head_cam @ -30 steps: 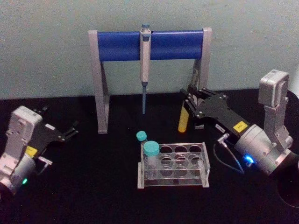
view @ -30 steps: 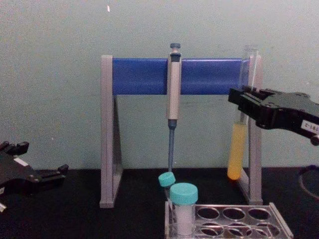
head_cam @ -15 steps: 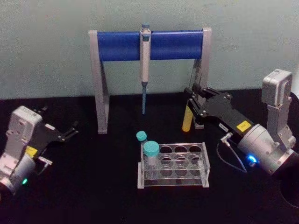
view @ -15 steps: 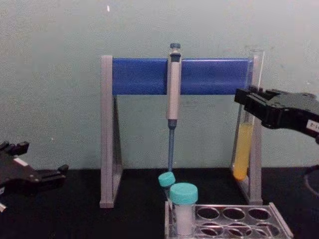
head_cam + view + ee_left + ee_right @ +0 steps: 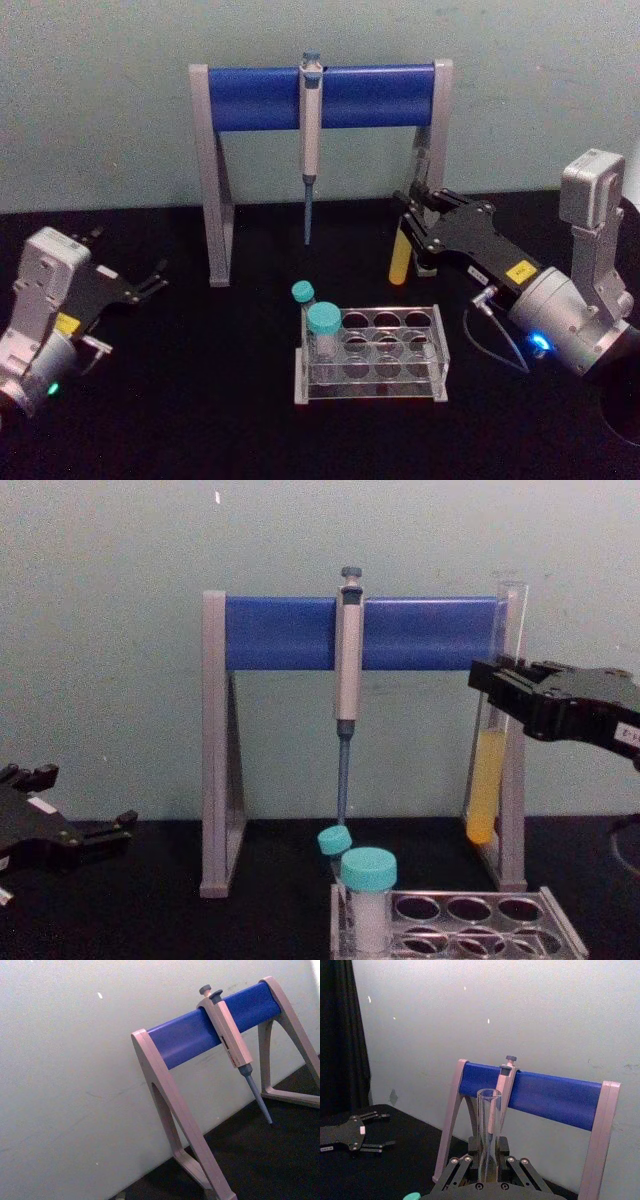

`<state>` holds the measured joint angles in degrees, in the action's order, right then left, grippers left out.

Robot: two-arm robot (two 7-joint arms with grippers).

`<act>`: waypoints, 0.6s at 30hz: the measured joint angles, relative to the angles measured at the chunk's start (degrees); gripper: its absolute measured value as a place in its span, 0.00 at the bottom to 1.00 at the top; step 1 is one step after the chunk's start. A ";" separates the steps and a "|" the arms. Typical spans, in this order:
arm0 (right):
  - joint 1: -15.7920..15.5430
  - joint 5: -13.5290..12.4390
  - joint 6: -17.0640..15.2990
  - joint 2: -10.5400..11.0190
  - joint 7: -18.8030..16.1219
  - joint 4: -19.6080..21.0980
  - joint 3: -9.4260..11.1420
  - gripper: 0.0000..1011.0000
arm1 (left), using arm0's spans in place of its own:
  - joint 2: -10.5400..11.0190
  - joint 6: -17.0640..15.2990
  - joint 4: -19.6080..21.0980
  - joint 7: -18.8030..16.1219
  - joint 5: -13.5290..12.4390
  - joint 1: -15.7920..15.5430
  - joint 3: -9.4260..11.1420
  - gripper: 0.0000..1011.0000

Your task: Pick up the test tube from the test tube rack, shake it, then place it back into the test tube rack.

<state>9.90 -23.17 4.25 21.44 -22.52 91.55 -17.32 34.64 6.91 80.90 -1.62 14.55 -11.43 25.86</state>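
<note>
While left gripper hovers above the table at far left, fingers spread, empty, rack sits centre. Right gripper pinches tube upright, clear of table, behind and right of rack; yellow end below the jaws.

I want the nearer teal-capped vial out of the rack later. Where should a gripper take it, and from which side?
Probably by its teal cap, coming from straight above: the vial stands upright in the test tube rack, its cap clear of the top plate. The second vial stands close behind, so the fingers should close left-right.
</note>
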 joint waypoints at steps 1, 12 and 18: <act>0.00 0.00 -0.01 -0.01 -0.03 0.00 0.01 0.22 | 0.00 0.00 0.00 0.00 0.00 0.00 0.00 1.00; -0.20 -0.21 -0.18 0.18 -0.57 0.28 0.18 0.22 | 0.00 0.00 0.00 0.00 0.00 0.00 0.00 1.00; -0.70 -1.87 -0.38 0.85 -1.99 0.90 0.50 0.22 | 0.00 0.00 0.00 0.00 0.00 0.00 0.00 1.00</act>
<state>9.20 -25.04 3.87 22.29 -24.51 92.45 -16.82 34.64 6.91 80.90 -1.62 14.55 -11.43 25.86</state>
